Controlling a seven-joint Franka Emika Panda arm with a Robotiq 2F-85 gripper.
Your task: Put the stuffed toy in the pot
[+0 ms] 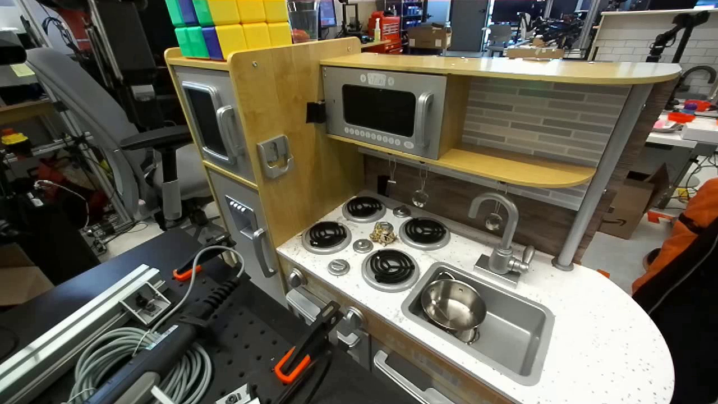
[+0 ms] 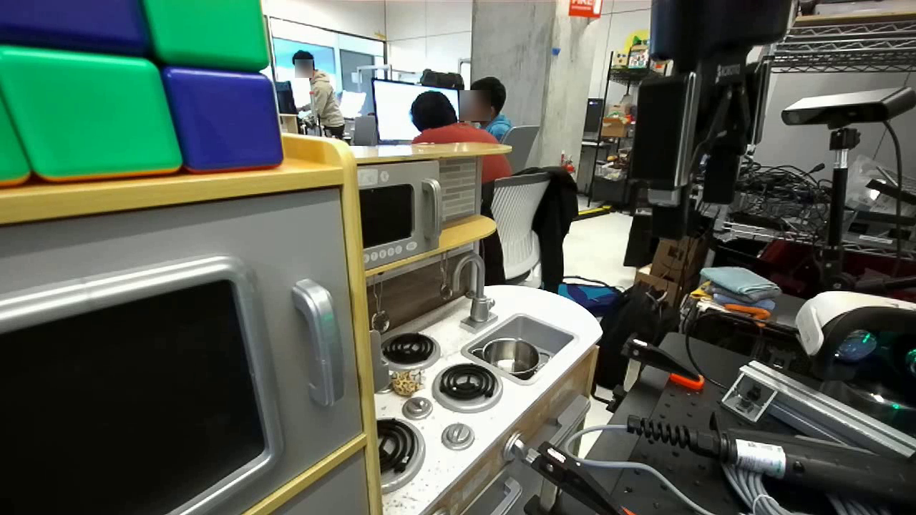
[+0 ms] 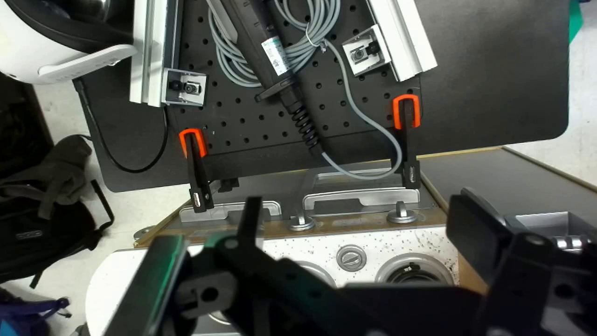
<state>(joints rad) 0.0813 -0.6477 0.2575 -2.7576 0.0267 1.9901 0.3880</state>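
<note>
The stuffed toy (image 1: 383, 232) is a small tan lump with dark spots. It sits on the white counter among the burners, and it also shows in an exterior view (image 2: 406, 383). The silver pot (image 1: 453, 306) stands in the grey sink basin, seen in both exterior views (image 2: 512, 355); no toy shows inside it. My gripper (image 2: 690, 186) hangs high, well away from the toy and pot. In the wrist view the gripper (image 3: 317, 252) has its fingers wide apart with nothing between them. The toy is hidden in the wrist view; the pot cannot be made out there.
A faucet (image 1: 505, 235) rises behind the sink (image 1: 521, 336). The microwave (image 1: 387, 109) and shelf overhang the counter's back. A tall wooden cabinet (image 1: 297, 112) flanks the burners (image 1: 391, 269). A black table (image 3: 489, 70) with coiled cable and orange-tipped clamps (image 3: 406, 112) adjoins the front.
</note>
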